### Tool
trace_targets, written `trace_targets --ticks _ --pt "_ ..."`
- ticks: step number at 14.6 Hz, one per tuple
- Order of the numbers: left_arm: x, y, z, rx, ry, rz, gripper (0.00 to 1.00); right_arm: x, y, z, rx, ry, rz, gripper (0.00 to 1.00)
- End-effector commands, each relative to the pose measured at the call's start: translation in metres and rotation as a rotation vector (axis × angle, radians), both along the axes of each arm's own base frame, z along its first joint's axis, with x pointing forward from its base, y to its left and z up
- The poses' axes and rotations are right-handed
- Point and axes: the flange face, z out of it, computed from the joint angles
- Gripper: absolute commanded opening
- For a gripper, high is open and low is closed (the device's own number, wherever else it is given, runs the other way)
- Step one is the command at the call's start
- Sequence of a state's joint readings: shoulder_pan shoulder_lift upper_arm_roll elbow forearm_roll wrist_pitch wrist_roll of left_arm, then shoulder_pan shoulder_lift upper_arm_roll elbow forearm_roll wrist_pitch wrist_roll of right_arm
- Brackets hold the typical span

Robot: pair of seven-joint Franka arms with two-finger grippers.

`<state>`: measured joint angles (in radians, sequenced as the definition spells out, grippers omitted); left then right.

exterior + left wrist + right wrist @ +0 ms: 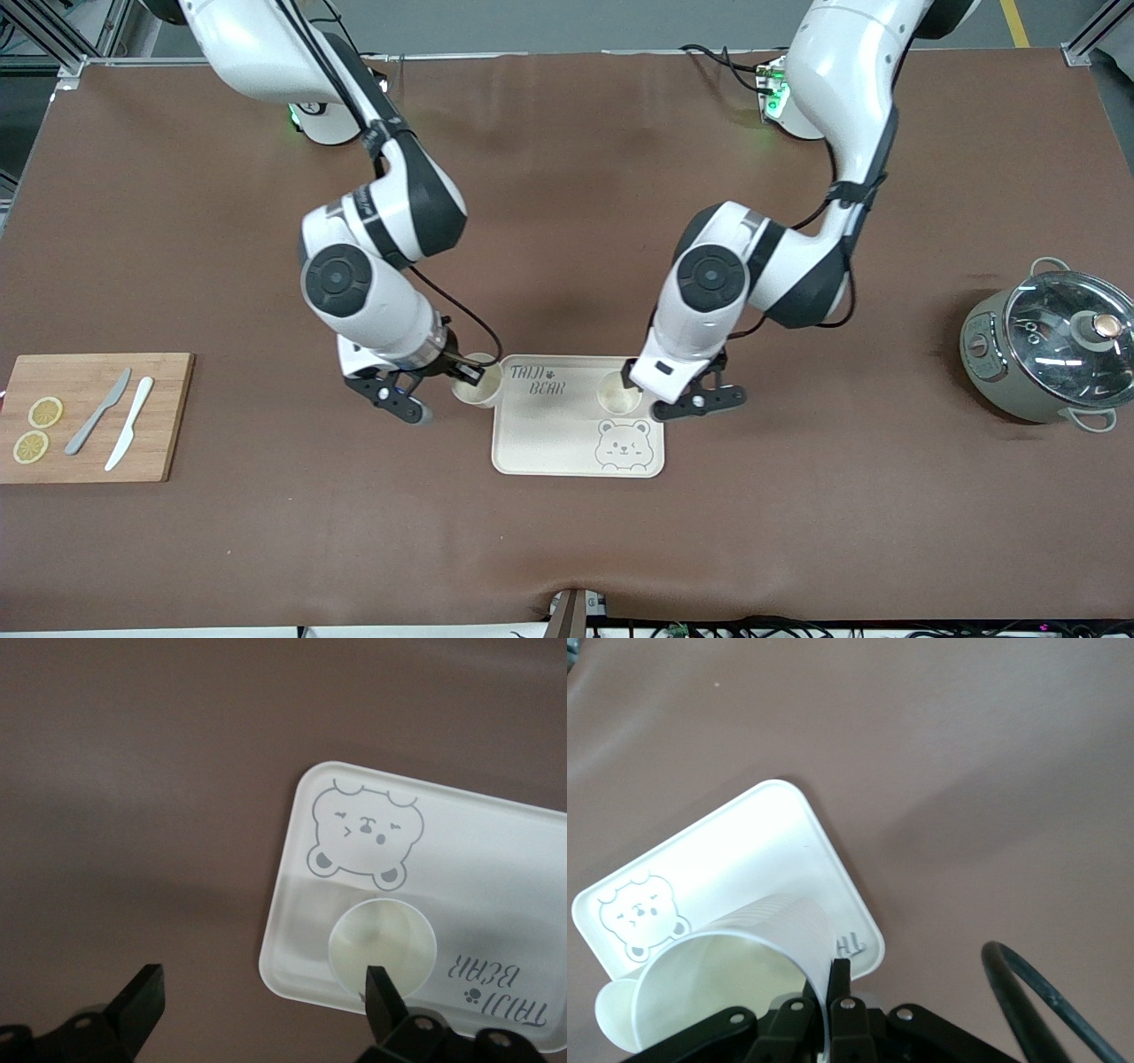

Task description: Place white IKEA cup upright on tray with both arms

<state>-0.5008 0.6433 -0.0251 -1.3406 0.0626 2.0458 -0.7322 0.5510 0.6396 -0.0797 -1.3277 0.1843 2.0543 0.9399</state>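
Observation:
The cream tray (pixel 567 443) with the bear drawing lies nearer the front camera than both arms. One white cup (pixel 618 395) stands upright on it beside the lettering, also seen in the left wrist view (pixel 383 943). My left gripper (pixel 640 390) is open at the tray's edge toward the left arm's end, with one finger (pixel 383 997) by that cup's rim; its midpoint (pixel 261 997) is over bare table. My right gripper (pixel 469 374) is shut on the wall of a second white cup (pixel 478 383), mouth up, over the tray's corner (pixel 859 939) by the lettering; the right wrist view also shows this cup (pixel 735 979).
A wooden cutting board (pixel 164 416) with two knives and lemon slices lies toward the right arm's end. A grey pot (pixel 1050 350) with a glass lid stands toward the left arm's end. Brown table surface surrounds the tray.

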Motion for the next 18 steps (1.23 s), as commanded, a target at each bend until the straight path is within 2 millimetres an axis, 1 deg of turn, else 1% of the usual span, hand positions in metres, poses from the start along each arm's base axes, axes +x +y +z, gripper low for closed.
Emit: trace_targets --ticks 1,3,5,7,8,10,11,12,14,15,16,17,18 --pt "0.009 0.042 0.025 0.030 0.015 -0.033 1.00 0.011 0.018 -0.014 0.014 -0.041 -0.023 0.00" --pt "0.017 0.073 0.037 0.038 0.031 -0.045 1.00 0.011 0.029 -0.035 0.018 -0.060 -0.024 0.00" --pt "0.026 0.111 0.044 0.053 0.060 -0.060 1.00 0.011 0.035 -0.050 0.019 -0.072 -0.021 0.00" --pt "0.037 0.155 0.043 0.061 0.097 -0.083 1.00 0.008 0.043 -0.060 0.017 -0.078 -0.014 0.00" --pt "0.043 0.181 0.047 0.054 0.106 -0.094 1.00 0.005 0.047 -0.063 0.014 -0.075 -0.021 0.00" --pt "0.051 0.239 0.053 0.047 0.112 -0.131 1.00 0.003 0.053 -0.071 0.015 -0.076 -0.024 0.00" --pt "0.055 0.264 0.054 0.046 0.114 -0.145 1.00 0.002 0.057 -0.075 0.014 -0.086 -0.020 0.00" --pt "0.057 0.280 0.055 0.045 0.113 -0.153 1.00 -0.001 0.060 -0.082 0.007 -0.090 -0.014 0.00" --pt "0.059 0.302 0.061 0.041 0.106 -0.150 1.00 -0.009 0.072 -0.098 -0.003 -0.086 0.002 0.00" --pt "0.059 0.304 0.065 0.040 0.098 -0.158 1.00 -0.012 0.078 -0.106 -0.001 -0.089 -0.001 0.00" --pt "0.059 0.306 0.073 0.040 0.085 -0.157 1.00 -0.013 0.080 -0.112 0.001 -0.093 -0.006 0.00" --pt "0.059 0.305 0.078 0.040 0.074 -0.157 1.00 -0.015 0.083 -0.115 0.000 -0.093 -0.005 0.00" --pt "0.058 0.305 0.086 0.041 0.058 -0.158 1.00 -0.016 0.084 -0.118 -0.002 -0.091 -0.004 0.00"
